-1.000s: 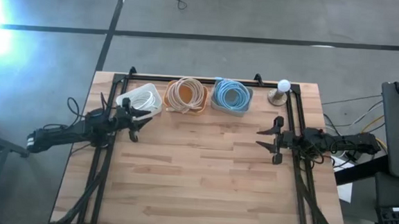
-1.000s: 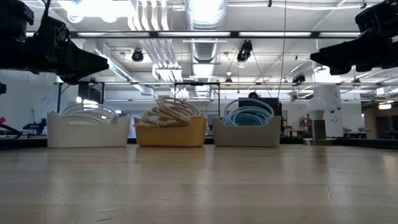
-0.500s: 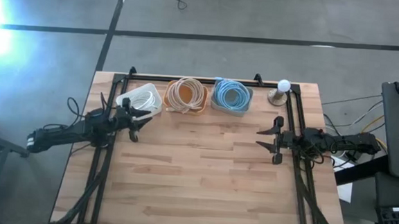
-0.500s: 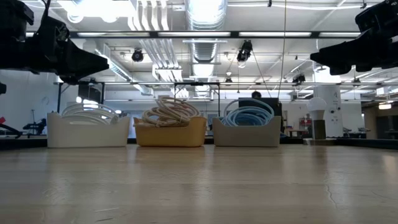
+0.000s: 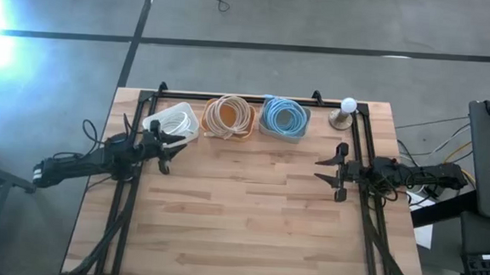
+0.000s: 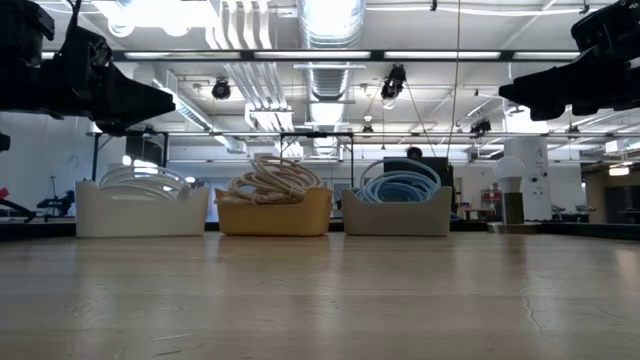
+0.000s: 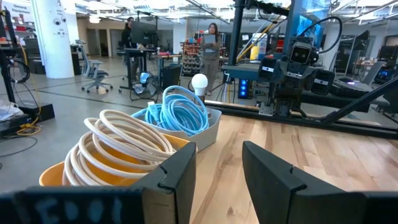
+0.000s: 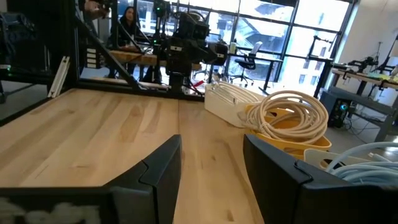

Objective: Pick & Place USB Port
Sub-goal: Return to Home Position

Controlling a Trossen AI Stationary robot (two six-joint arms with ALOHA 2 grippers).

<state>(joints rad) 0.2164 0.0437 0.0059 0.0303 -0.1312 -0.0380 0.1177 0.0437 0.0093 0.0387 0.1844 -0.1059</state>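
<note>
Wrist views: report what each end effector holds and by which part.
Nothing is held. The dark two-finger left end effector and right end effector are both open, with only bare light wooden table between their fingers.

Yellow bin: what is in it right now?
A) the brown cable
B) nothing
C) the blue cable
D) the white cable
A: the coiled brown cable sits piled in the yellow bin, while the white cable lies in the white bin and the blue cable in the grey bin.
</note>
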